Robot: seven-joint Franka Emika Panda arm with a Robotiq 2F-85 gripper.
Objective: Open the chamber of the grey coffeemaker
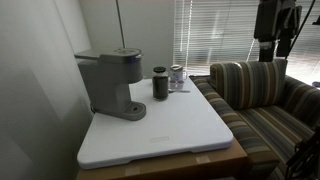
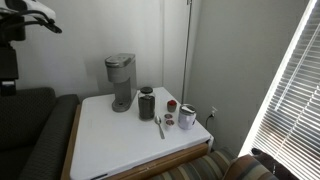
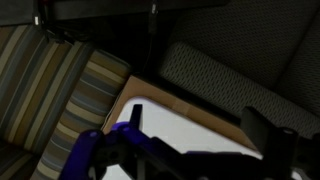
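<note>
The grey coffeemaker (image 1: 110, 82) stands at the back of the white table (image 1: 170, 130); it shows in both exterior views (image 2: 121, 84). Its chamber lid (image 1: 118, 56) (image 2: 120, 62) lies flat and closed on the overhanging head. My arm (image 1: 272, 30) (image 2: 14, 45) hangs high above the couch, far from the machine. In the wrist view my gripper (image 3: 200, 125) is open and empty, its two dark fingers spread over a corner of the table (image 3: 185, 128). The coffeemaker is out of the wrist view.
A dark cylindrical canister (image 1: 160, 83) (image 2: 147, 104) stands beside the coffeemaker. A small glass jar (image 1: 177, 76) (image 2: 187, 117), small pods and a spoon (image 2: 160, 126) lie near it. A striped couch (image 1: 265, 100) (image 3: 50, 90) borders the table. Window blinds (image 1: 215, 35) stand behind.
</note>
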